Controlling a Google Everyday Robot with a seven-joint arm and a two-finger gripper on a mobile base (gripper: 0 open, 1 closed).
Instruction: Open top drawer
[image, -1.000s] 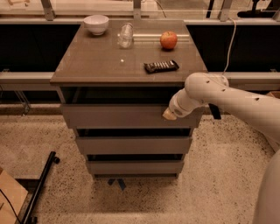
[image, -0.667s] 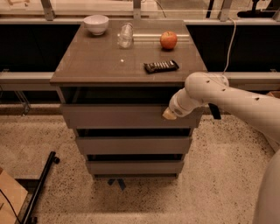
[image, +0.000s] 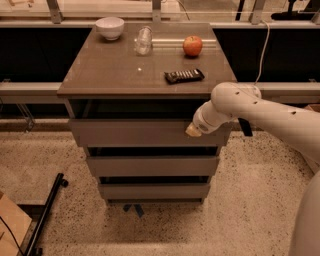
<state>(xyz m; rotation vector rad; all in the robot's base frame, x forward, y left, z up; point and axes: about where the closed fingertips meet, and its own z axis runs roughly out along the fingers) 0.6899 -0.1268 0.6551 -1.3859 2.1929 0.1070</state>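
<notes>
**Hand (image: 194, 131) meeting the right end of the top drawer (image: 135, 133)**

A speckled stone floor (image: 250, 215) is filling the near ground, with a black pole (image: 47, 212) lying across it at lower left. Above it, two narrower drawers (image: 152, 166) are sitting stacked beneath the top drawer, whose plain front is showing a dark gap under the worktop (image: 110, 70). The hand is resting at that front's right end, reaching in on a white arm (image: 270, 115) from the right; how wide it is standing cannot be told. On the worktop a dark flat bar (image: 184, 75) is lying nearest, then a glass (image: 143, 41) and an apple (image: 192, 46), with a white bowl (image: 110, 27) sitting at the far left corner
</notes>
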